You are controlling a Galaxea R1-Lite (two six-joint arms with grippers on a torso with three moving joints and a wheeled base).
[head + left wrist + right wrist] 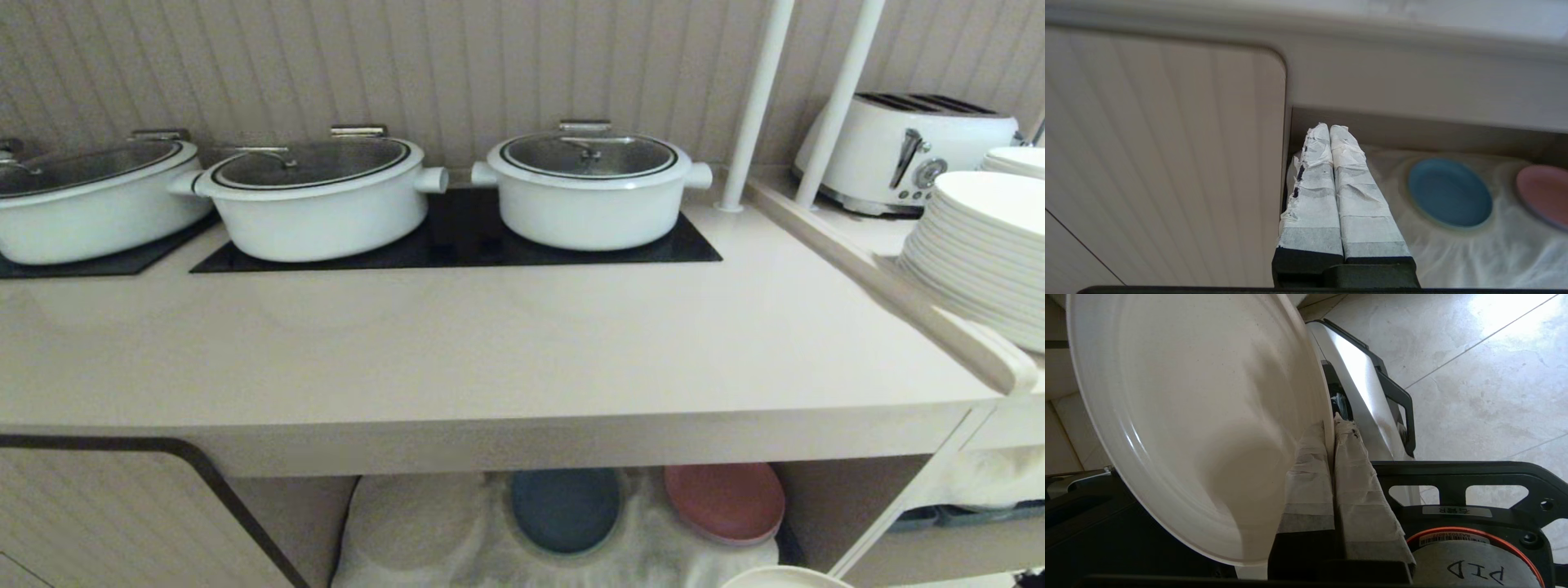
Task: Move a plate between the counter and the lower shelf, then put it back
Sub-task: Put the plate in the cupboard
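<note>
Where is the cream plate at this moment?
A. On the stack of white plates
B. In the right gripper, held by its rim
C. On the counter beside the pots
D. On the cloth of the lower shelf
B: the right gripper is shut on the rim of the plate, above the floor.

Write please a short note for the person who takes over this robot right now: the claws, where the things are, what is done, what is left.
Right claw: shut on the rim of the small round matte cream-beige plate, held low above the robot's base and the tiled floor; only its edge shows at the bottom of the head view.
Left claw: shut, empty, parked before the lower shelf.
Lower shelf with wrinkly white cloth floor: holds a blue plate and a pink plate.
Long pale beige counter: bare in front of the white pots.
Done: plate is in the grip.
Left: set it down on its target surface, release; which leg this is cannot be told.
</note>
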